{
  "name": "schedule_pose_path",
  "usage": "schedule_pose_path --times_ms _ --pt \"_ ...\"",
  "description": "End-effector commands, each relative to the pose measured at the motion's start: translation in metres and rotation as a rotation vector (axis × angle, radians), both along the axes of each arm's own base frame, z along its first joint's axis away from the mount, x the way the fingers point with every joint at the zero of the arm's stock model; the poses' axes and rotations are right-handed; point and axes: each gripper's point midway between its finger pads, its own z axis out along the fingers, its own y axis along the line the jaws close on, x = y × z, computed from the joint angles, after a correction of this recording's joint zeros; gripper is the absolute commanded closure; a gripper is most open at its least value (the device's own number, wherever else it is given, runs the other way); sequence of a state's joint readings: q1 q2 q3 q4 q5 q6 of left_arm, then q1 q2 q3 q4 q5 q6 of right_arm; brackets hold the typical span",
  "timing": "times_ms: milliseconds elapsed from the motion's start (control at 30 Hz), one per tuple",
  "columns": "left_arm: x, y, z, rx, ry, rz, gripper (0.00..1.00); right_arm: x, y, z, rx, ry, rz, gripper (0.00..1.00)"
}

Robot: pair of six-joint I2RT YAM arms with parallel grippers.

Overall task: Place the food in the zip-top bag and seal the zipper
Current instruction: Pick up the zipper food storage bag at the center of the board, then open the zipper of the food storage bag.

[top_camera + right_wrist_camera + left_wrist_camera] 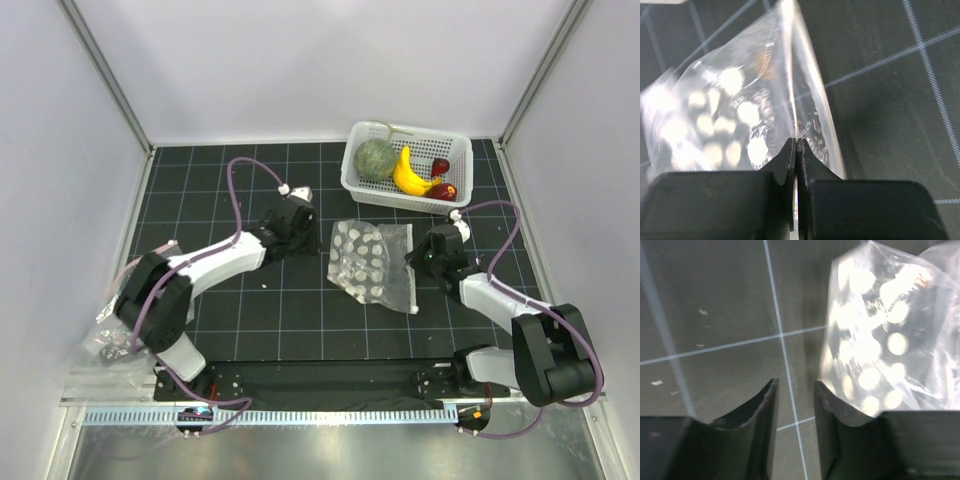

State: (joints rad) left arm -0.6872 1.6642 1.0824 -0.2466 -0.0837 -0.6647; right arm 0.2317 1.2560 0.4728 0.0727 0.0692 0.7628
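My right hand (797, 142) is closed on the bag (368, 262). Its two fingers meet with a thin fold of clear film pinched between them, at the bag's right edge, where the zipper (812, 85) runs as a pale straight strip. From the pinch the film rises in a ridge away from the fingers. My left hand (796, 385) is partly open and grips nothing; the tabletop (250, 320) and two crossing white grid lines show through the gap. Its right-hand finger (832, 405) is at the bag's left edge, but I cannot tell whether it touches the film. The bag lies on the tabletop between my two hands, crinkled, with white round spots showing on it. I cannot tell whether its mouth is open or sealed. The food sits in the white basket (356, 186) at the far right of the tabletop, just beyond the bag and apart from it. The melon (376, 158) is on the left, the banana (408, 176) beside it and the red fruits (441, 167) on the right.
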Motion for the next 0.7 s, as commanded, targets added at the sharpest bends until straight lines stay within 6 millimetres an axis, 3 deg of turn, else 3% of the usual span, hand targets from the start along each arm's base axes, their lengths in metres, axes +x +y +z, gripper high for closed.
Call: schedule_pose_path --times_ms 0,100,133,200,333,433,567,667 --pt "0.012 0.023 0.059 -0.005 -0.195 0.076 0.61 0.012 0.013 0.039 0.064 -0.139 0.049 0.99" --pt "0.005 0.025 0.086 -0.013 -0.272 0.072 0.51 0.008 0.022 0.075 0.091 -0.264 0.115 0.99" --pt "0.003 0.031 0.098 0.010 -0.316 0.090 0.42 0.005 0.022 0.079 0.085 -0.289 0.125 0.99" --pt "-0.008 0.021 0.111 0.012 -0.359 0.059 0.36 0.001 0.026 0.104 0.099 -0.385 0.150 0.99" --pt "-0.026 0.010 0.139 -0.005 -0.460 0.019 0.23 -0.007 0.036 0.127 0.114 -0.472 0.207 0.99" --pt "-0.034 -0.002 0.143 -0.066 -0.465 -0.032 0.11 -0.011 0.048 0.137 0.131 -0.510 0.252 0.99" --pt "-0.037 -0.022 0.135 -0.087 -0.457 -0.090 0.07 -0.016 0.069 0.150 0.152 -0.563 0.329 0.99" --pt "-0.034 -0.025 0.130 -0.049 -0.491 -0.086 0.07 -0.022 0.081 0.159 0.166 -0.600 0.389 0.99"
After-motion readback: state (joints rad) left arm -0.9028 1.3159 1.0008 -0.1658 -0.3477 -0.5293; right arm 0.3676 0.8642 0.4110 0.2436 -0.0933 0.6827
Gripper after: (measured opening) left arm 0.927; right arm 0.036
